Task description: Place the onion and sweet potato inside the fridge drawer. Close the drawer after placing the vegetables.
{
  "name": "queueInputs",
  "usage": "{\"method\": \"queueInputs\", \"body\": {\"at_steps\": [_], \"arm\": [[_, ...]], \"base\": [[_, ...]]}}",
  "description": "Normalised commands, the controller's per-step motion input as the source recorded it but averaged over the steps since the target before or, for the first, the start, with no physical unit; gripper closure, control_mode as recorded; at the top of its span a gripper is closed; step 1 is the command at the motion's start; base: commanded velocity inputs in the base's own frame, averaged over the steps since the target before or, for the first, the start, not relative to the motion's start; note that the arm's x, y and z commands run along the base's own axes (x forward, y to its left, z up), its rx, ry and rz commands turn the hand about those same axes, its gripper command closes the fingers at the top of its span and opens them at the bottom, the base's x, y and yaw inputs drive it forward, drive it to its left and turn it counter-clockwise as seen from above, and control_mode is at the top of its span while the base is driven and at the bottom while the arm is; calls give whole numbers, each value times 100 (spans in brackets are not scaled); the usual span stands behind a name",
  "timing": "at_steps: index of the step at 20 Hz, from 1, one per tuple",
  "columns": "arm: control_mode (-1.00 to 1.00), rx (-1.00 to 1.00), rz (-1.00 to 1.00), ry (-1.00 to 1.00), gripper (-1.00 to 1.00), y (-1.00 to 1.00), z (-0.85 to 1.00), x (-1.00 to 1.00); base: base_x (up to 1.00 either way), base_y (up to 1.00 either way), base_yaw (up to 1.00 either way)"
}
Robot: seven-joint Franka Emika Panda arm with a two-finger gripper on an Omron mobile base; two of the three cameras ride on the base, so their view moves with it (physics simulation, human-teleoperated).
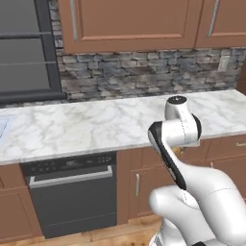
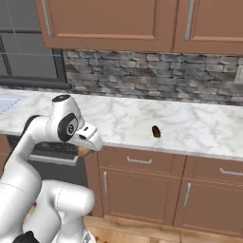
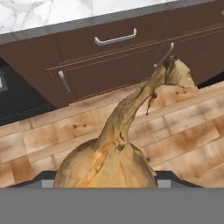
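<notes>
My gripper (image 2: pixel 83 151) is closed on the onion (image 3: pixel 109 157), which sits pinched between my finger tips. The hand view puts it right up against the lens: a golden-brown bulb bulging at the bottom, its thin stalk curling up and away from me to a dry, papery tip. In the right base view all that peeks out under my hand is a small golden-brown patch, so the bulb's shape and stalk come from the hand camera alone.

Just beyond the onion, below my hand, lies the wooden floor (image 3: pixel 39 140). Past that, ahead of my fingers, stand dark brown cabinet fronts: a drawer with a silver bar handle (image 3: pixel 115 38) and doors under it with upright handles. A black appliance front sits off to one side of them, and the pale edge of the marble counter (image 2: pixel 190 128) runs above.

The right base view adds the sweet potato (image 2: pixel 155 132), a small dark oval lump lying on that counter near its front edge, well apart from my hand and higher than it. The left base view shows the same counter with my arm in front, and the dishwasher (image 1: pixel 72 192) under it.
</notes>
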Motion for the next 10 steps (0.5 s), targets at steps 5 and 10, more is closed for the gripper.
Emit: {"method": "queueInputs", "body": {"at_steps": [5,10], "arm": [[100,0,0,0,100,0,0,0],[100,0,0,0,100,0,0,0]], "base": [[-63,-50,-25],[-64,-78,-28]]}}
